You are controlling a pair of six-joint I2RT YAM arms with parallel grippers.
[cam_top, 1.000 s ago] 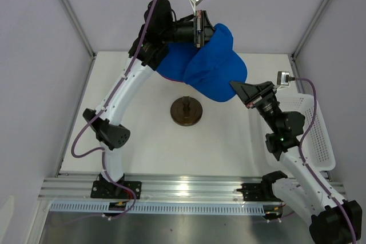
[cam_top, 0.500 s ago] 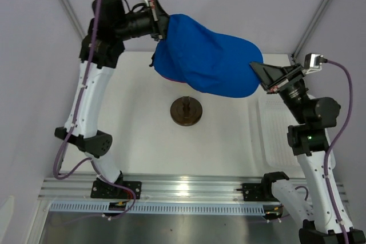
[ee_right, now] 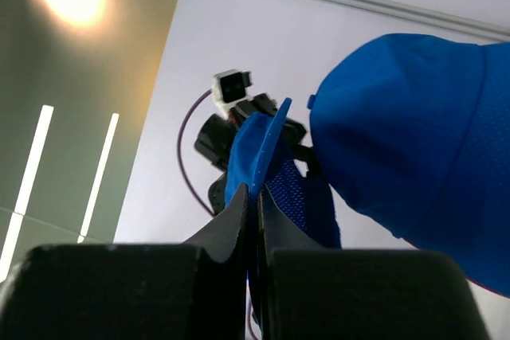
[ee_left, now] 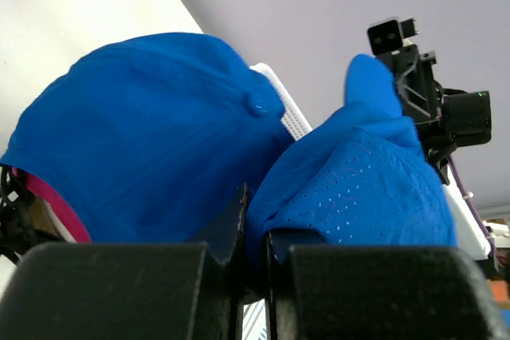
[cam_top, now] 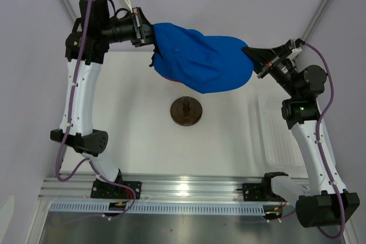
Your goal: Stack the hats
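Your left claw and right claw each pinch an end of one royal blue fabric cap above the white bench. A second blue cap covers one magenta-pink cap.

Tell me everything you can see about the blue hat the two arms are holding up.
The held blue hat is soft royal-blue fabric with fine mesh perforations. It is stretched in the air between the left gripper and the right gripper, each shut on one edge. It is above a second blue hat.

Blue hat, perforated blue hat, pink hat.
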